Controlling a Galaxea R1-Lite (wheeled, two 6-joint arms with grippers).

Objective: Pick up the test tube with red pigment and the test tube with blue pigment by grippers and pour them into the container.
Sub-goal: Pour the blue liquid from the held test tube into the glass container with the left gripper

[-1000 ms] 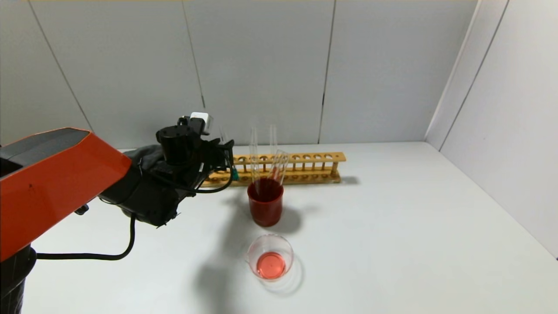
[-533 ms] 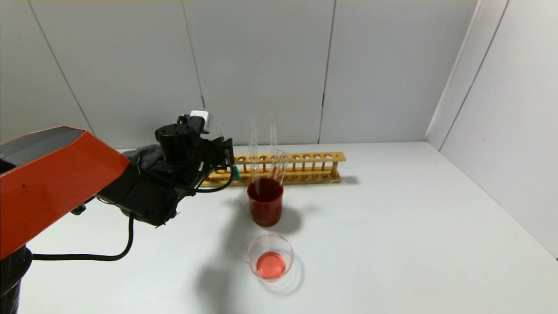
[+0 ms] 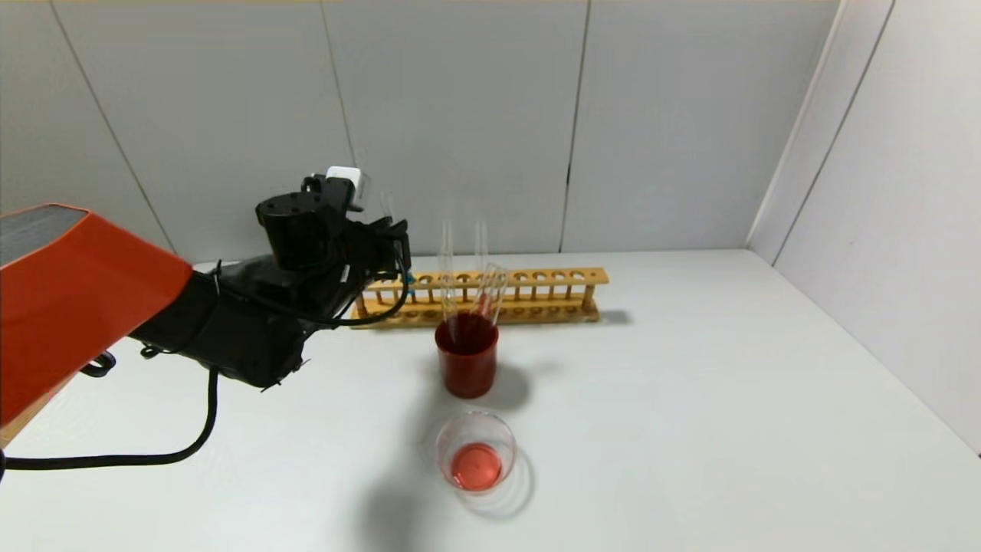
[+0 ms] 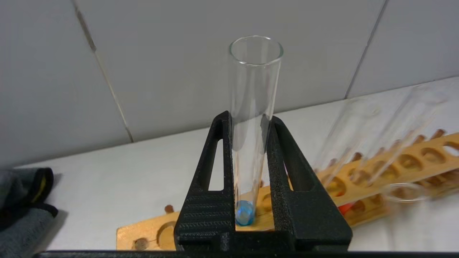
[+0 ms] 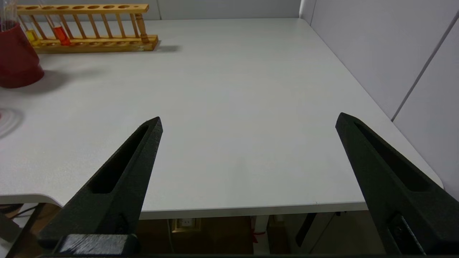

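While claw [image 4: 251,118] clamps blue-pigment tube [image 4: 252,107], base half-hidden

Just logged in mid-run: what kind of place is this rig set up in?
Probably a mock chemistry bench in a test cell: a wooden test tube rack and glass beaker of red liquid on a bare white table, closed in by plain grey panel walls.

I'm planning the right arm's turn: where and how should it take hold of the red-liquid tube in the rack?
Probably grip the test tube with red pigment on its bare glass above the wooden rack, from the front, fingers on either side. It stands upright, liquid at the bottom.
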